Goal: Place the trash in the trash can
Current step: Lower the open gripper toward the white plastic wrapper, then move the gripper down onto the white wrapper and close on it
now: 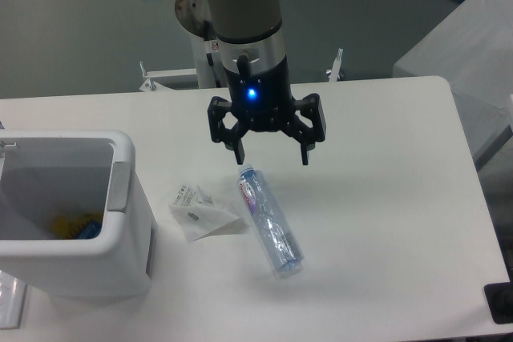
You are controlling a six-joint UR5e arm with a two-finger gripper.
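A clear plastic bottle with a blue-red label lies on its side on the white table, angled from upper left to lower right. Just left of it rests a crumpled clear-and-white wrapper with small print. My gripper hovers open above the bottle's upper end, fingers spread wide and holding nothing. The white trash can stands at the left front of the table, with a grey patch on its right side and something yellow and blue inside.
The arm's base and a metal bracket sit behind the table's far edge. A grey-white surface stands to the right. A dark object is at the table's front right corner.
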